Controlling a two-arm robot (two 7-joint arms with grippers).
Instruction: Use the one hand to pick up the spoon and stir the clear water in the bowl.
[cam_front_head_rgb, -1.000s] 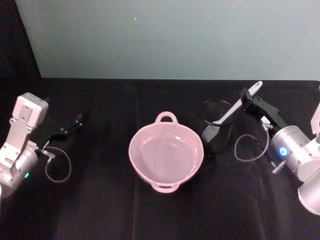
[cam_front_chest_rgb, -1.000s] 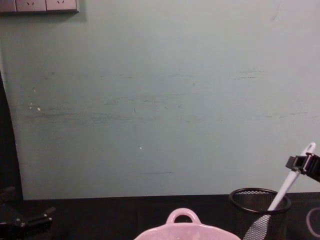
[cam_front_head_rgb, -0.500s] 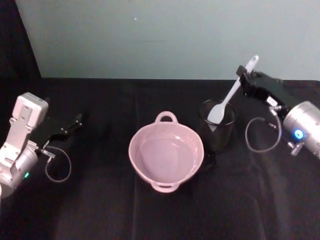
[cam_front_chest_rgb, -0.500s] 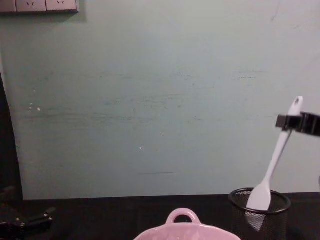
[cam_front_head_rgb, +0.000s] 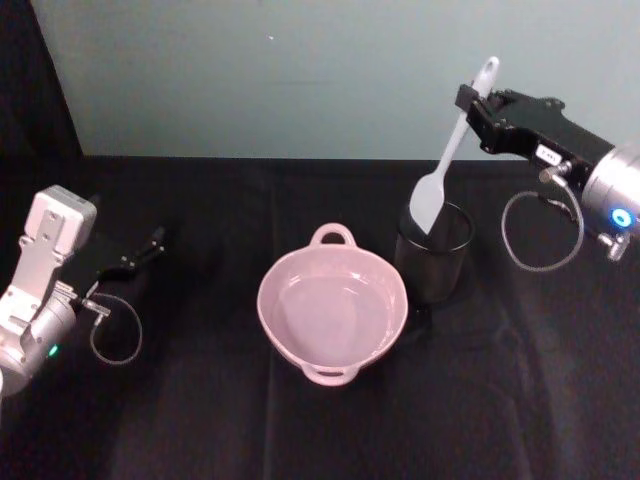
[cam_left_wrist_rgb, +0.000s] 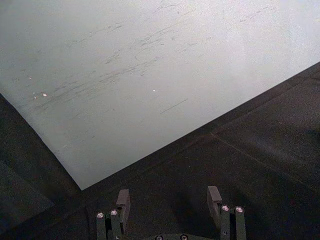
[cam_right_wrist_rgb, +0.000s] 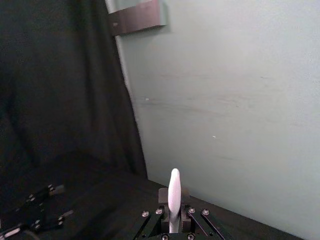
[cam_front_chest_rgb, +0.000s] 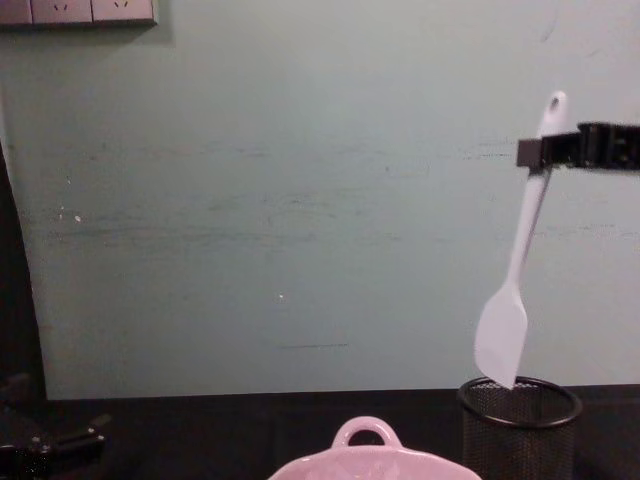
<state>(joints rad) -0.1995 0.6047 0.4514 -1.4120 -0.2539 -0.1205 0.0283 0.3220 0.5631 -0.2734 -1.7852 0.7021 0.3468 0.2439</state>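
My right gripper (cam_front_head_rgb: 470, 102) is shut on the upper handle of the white spoon (cam_front_head_rgb: 445, 160), which hangs almost upright with its flat blade (cam_front_chest_rgb: 500, 335) just above the rim of the black mesh cup (cam_front_chest_rgb: 519, 430). In the chest view that gripper (cam_front_chest_rgb: 535, 152) reaches in from the right edge, high up. The handle's tip (cam_right_wrist_rgb: 173, 192) pokes up between the fingers in the right wrist view. The pale pink bowl (cam_front_head_rgb: 332, 312) holding clear water sits at the table's middle, left of the cup (cam_front_head_rgb: 433, 252). My left gripper (cam_front_head_rgb: 150, 245) rests open at the far left, holding nothing.
A black cloth covers the table (cam_front_head_rgb: 200, 400), and a pale green wall (cam_front_chest_rgb: 300, 200) stands close behind it. A loose cable loop (cam_front_head_rgb: 535, 235) hangs under the right arm, near the cup. Power sockets (cam_front_chest_rgb: 80, 10) sit on the wall at upper left.
The right gripper has risen and moved slightly left, lifting the spoon out of the mesh cup until its blade cleared the rim. The left arm has stayed still.
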